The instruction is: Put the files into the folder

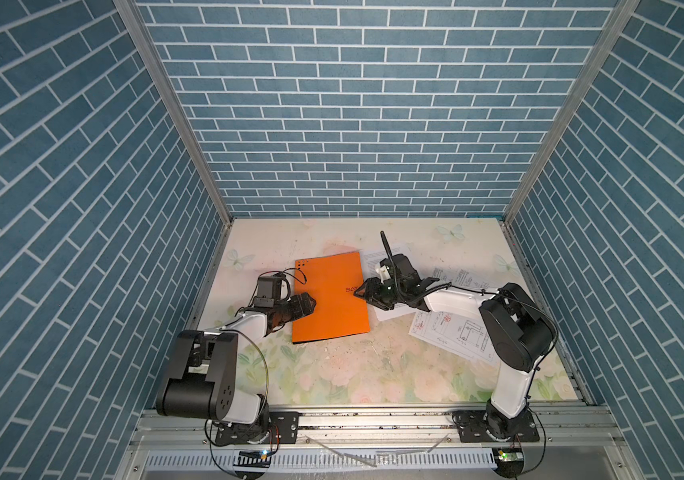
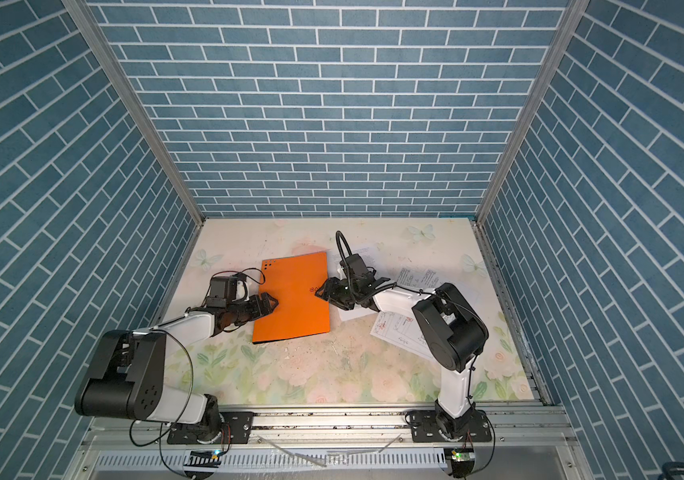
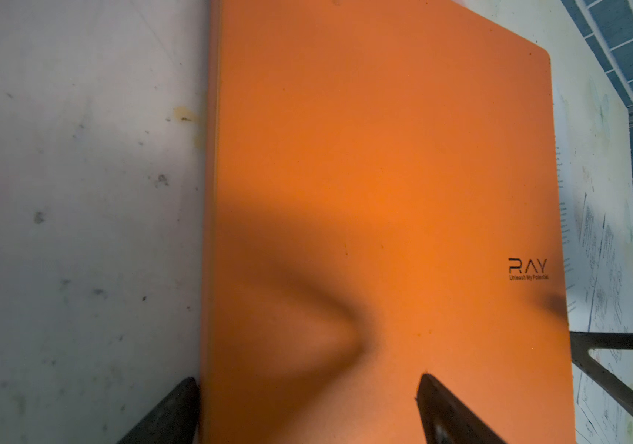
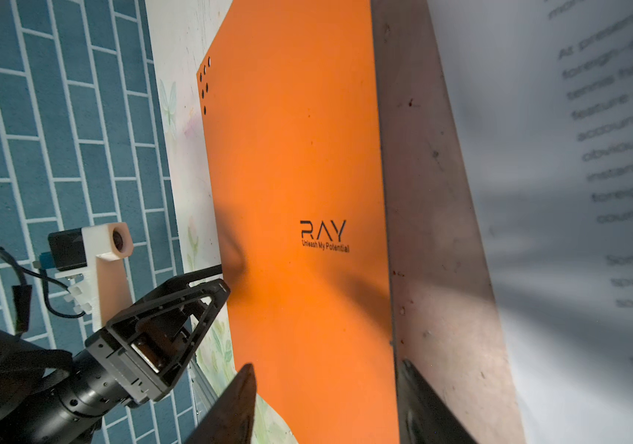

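Note:
The orange folder (image 1: 330,299) (image 2: 294,299) lies shut and flat on the table, logo side up. My left gripper (image 1: 312,303) (image 2: 274,303) is open at its left edge; in the left wrist view (image 3: 307,380) one finger is beside the edge and one over the cover (image 3: 384,173). My right gripper (image 1: 359,291) (image 2: 319,289) is open at the right edge, straddling it in the right wrist view (image 4: 326,365). The files lie to the right: a text sheet (image 1: 373,259) (image 4: 576,192) partly under the right arm, and two drawing sheets (image 1: 452,332) (image 1: 456,276).
The floral table surface (image 1: 353,374) is boxed in by blue brick walls (image 1: 353,124) at the back and both sides. A metal rail (image 1: 373,419) with both arm bases runs along the front. The left gripper (image 4: 207,292) shows in the right wrist view.

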